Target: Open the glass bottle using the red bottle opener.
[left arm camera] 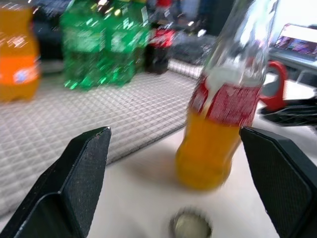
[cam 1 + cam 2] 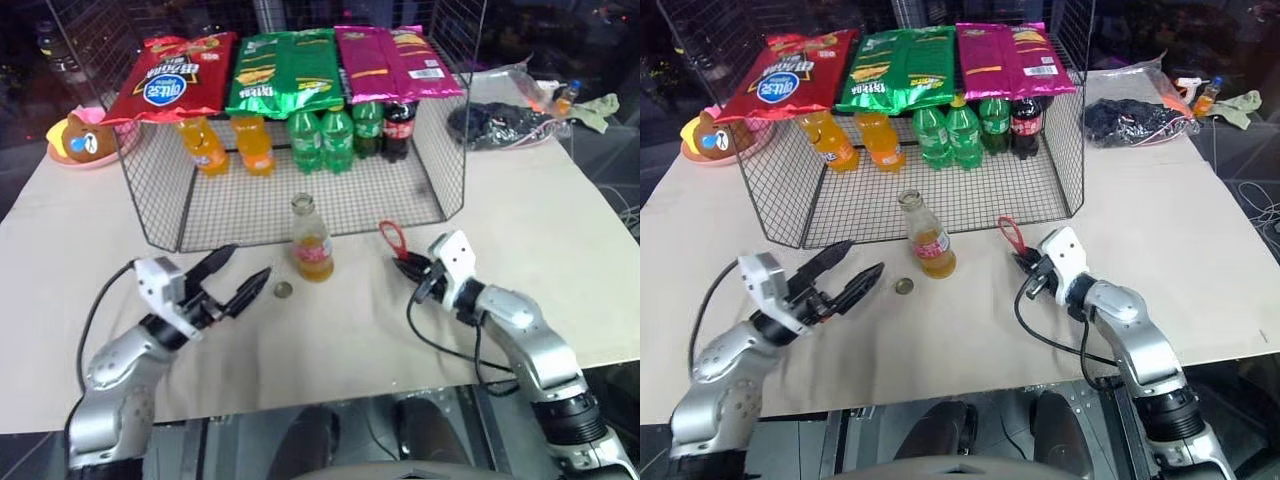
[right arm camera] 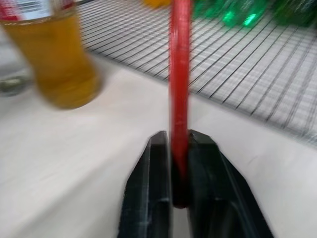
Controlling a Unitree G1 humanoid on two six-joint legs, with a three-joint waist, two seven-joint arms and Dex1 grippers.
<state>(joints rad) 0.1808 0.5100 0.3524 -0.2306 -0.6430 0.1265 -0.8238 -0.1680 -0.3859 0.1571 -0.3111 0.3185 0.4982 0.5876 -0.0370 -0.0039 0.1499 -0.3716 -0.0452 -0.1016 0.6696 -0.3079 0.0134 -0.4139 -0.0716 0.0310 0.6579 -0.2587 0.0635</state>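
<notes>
The glass bottle [image 2: 311, 238] is standing upright in the middle of the frame, just in front of the wire-mesh rack [image 2: 300, 190], its long axis running straight up and its bare mouth pointing to the top of the picture. No cap is sitting on that mouth, and a small round cap [image 2: 283, 290] is lying flat on the worktop [image 2: 560, 250] just beside the bottle's base, toward the lower left, so the opening itself is looking done. What is seemingly remaining is only to put the tool down and pull the arms clear. The red bottle opener [image 2: 393, 238] is sitting right of the bottle, well apart from it, with its oval loop head aiming toward the top of the frame and slightly left, and its handle running down and right into the right gripper [image 2: 407, 266]. The right wrist view is showing that gripper's black fingers [image 3: 153, 183] pressing closely on either side of the thin red handle, so they are narrow and holding the opener edge-on. The left gripper [image 2: 243, 272] is hanging at the lower left of the frame, pointing toward the bottle with its fingers [image 1: 74, 183] spread wide and holding nothing, the bottle and the cap lying ahead between them but not being touched.
</notes>
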